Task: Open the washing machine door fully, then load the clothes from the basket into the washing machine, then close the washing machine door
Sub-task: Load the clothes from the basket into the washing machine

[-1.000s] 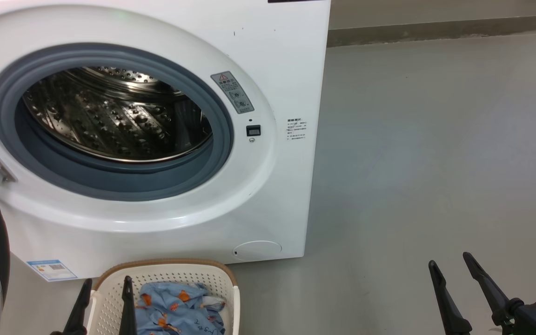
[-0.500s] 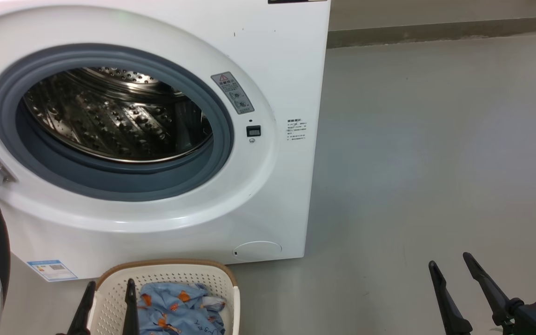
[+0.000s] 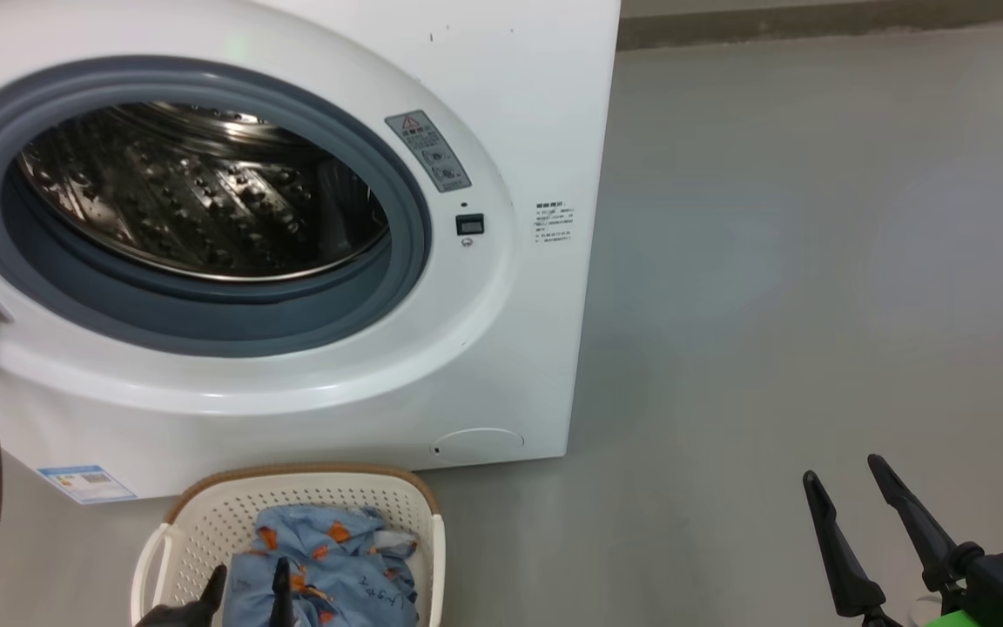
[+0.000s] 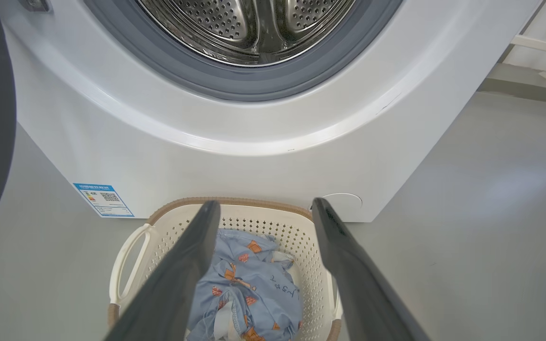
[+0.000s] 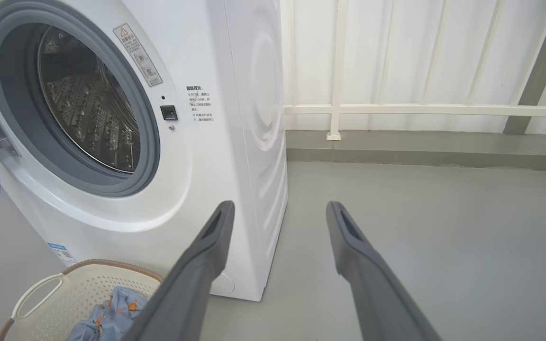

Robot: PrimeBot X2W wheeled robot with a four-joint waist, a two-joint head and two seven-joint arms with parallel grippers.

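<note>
Referenced to the basket (image 3: 292, 475), the left gripper (image 3: 247, 576) hangs fingers spread above its near-left part with the clothes (image 3: 336, 570) directly below and slightly right of the tips, whereas the right gripper (image 3: 843, 470), equally spread, stands well right of it: reach with your left arm.

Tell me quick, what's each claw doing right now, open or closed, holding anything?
Left claw: open, empty, aimed at the clothes in the basket.
Right claw: open, empty, over the floor.
</note>
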